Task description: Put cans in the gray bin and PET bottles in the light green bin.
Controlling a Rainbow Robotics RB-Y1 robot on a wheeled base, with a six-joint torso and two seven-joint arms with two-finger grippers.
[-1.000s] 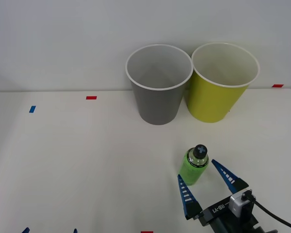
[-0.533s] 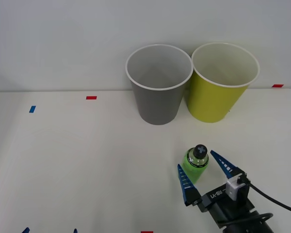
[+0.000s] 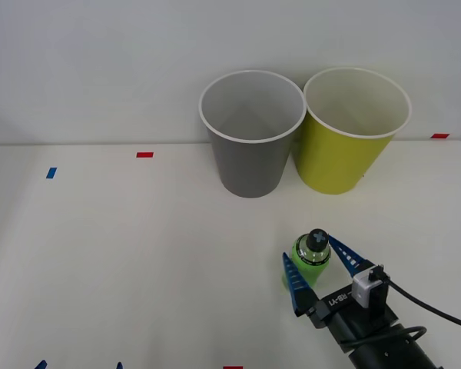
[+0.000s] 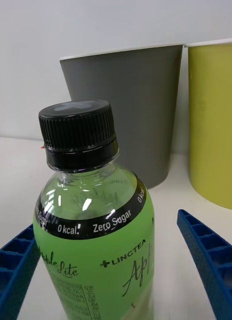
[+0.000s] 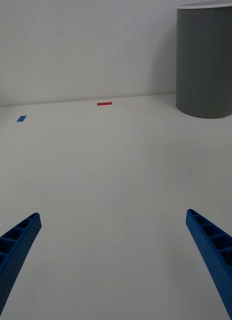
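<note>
Small green-wrapped plastic bottle with black cap (image 3: 310, 260): stood between spread right gripper (image 3: 320, 269) fingers, ungrasped; centring advised before closure.

The left hand (image 5: 116, 260), fingers spread, hovers over the table (image 5: 116, 165) at the front left.

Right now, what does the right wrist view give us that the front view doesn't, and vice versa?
Right wrist view alone: the label text on the PET bottle, "0 kcal. Zero Sugar", and a visible gap between the bottle and one blue finger, so the jaws are open around it.

Front view alone: the open tops and pale insides of both bins, the red and blue tape marks on the table, and the right gripper from above.

Both: the bottle upright between the fingers, with the gray bin and light green bin standing behind it.
</note>
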